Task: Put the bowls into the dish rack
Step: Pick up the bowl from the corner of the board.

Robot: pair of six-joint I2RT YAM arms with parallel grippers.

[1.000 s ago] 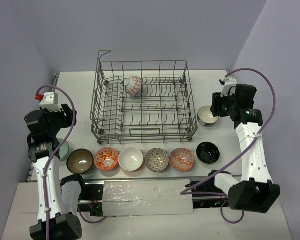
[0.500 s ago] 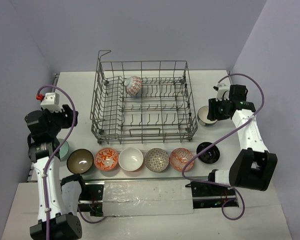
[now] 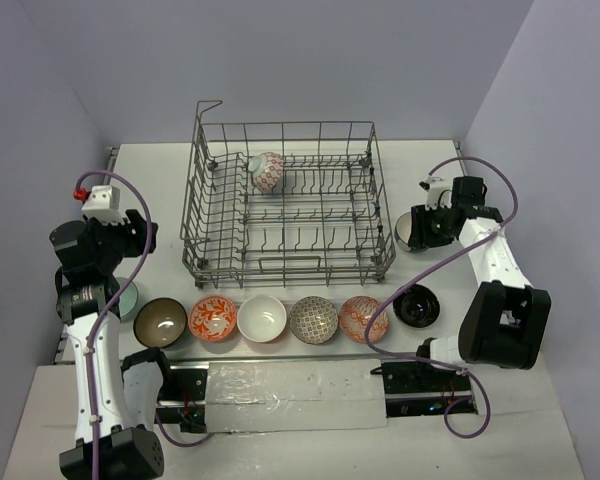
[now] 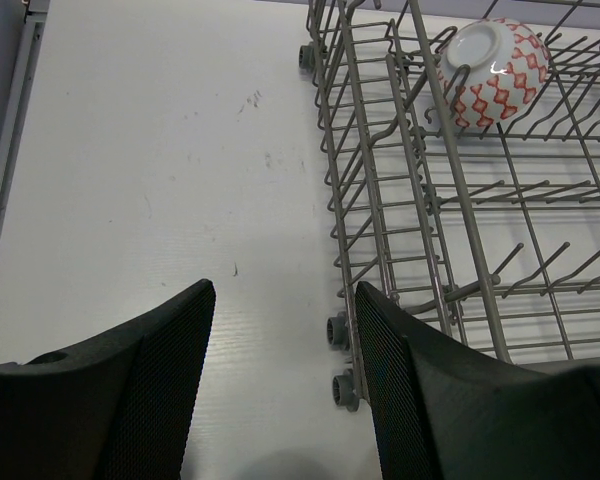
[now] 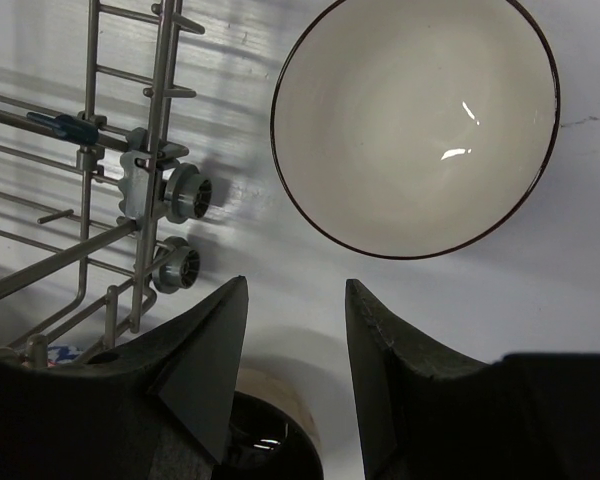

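Over the last second the right arm has folded inward, and the right hand [image 3: 421, 226] has come down from beside the cream-lined bowl [image 5: 415, 125] to just over it. The left arm has scarcely shifted.

In the right wrist view the cream-lined bowl, dark at its rim, sits upright on the counter [image 3: 150, 190] just ahead of the fingertips and a little to their right. It is not between them. This hand stands partly open, with only bare counter and the black bowl's edge in the gap. The bowl lies near the counter's right edge, just beside the near right corner of the dish rack [image 3: 195, 200], whose two small wheels show at the left of that view.

The left hand [image 4: 285, 300] is also partly open and holds nothing. It hangs above bare counter alongside the rack's left wall.

A red-patterned bowl [image 4: 495, 70] rests tilted among the tines toward the rack's far side, its pale foot showing. Along the counter's near edge, in front of the rack, stand in a row:
- a brown bowl [image 3: 160, 321]
- an orange-patterned bowl [image 3: 213, 319]
- a white bowl [image 3: 262, 318]
- a grey-patterned bowl [image 3: 313, 319]
- a second red-patterned bowl [image 3: 364, 318]
- a black bowl [image 3: 416, 305], set slightly farther in

A teal bowl [image 3: 129, 298] shows partly behind the left arm, near the left edge.
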